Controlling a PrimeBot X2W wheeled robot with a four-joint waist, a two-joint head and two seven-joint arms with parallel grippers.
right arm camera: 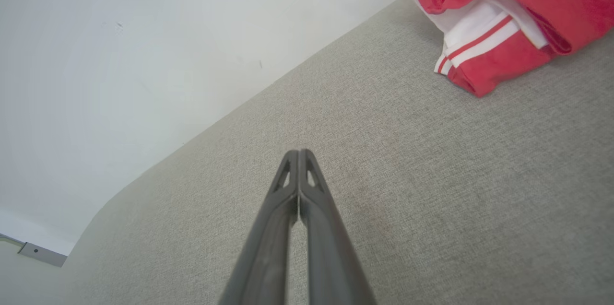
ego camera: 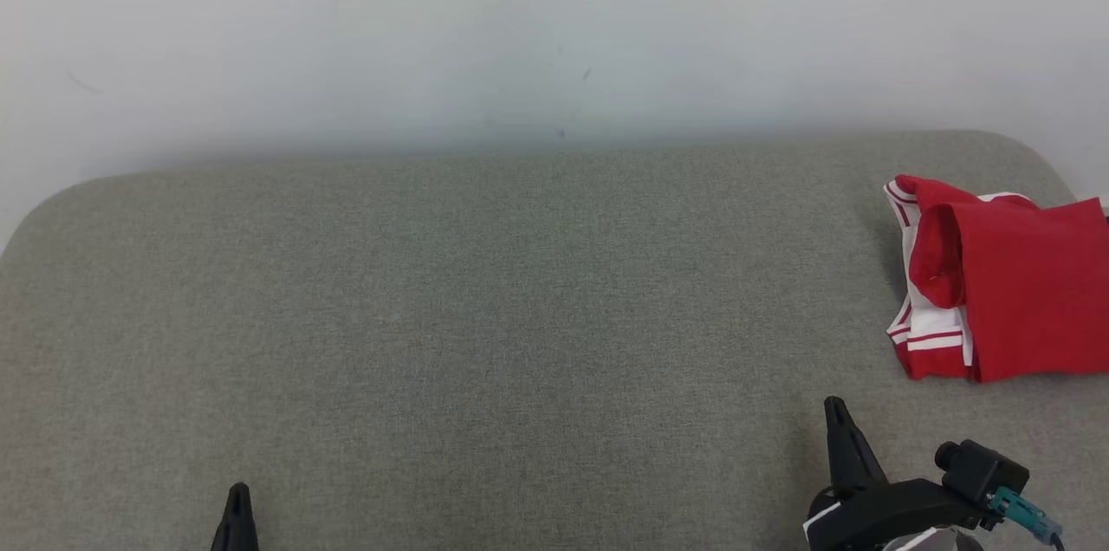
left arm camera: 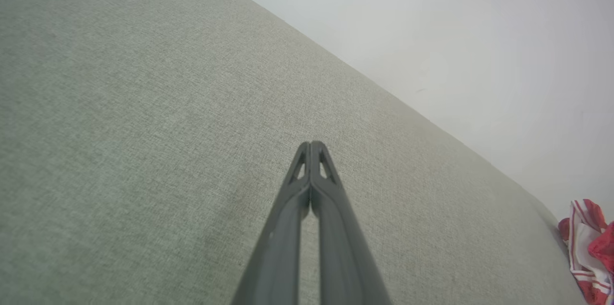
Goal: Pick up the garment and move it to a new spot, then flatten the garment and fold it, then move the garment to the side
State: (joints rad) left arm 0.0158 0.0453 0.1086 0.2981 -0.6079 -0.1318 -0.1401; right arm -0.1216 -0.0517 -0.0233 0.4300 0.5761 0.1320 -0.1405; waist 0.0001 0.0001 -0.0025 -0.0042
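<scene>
Red-and-white garment (ego camera: 1005, 282) lies folded at the grey fabric table's (ego camera: 485, 300) right edge; my left gripper (ego camera: 237, 490) and right gripper (ego camera: 834, 404) hover at the near edge, fingers pinched together, holding nothing.

Head view: mounted high, facing forward and down over the grey woven-fabric padded surface (ego camera: 485, 317) to the pale blank wall (ego camera: 520, 31) behind; widest coverage. Left wrist view: low, close to the fabric, sighting along the left gripper (left arm camera: 312, 144), rolled so the far edge runs diagonally down-right. Right wrist view: equally low, along the right gripper (right arm camera: 298, 152), rolled the opposite way. All three share the wall, that far edge, and the crumpled red-and-white striped garment (ego camera: 996, 282) at the robot's right.
</scene>
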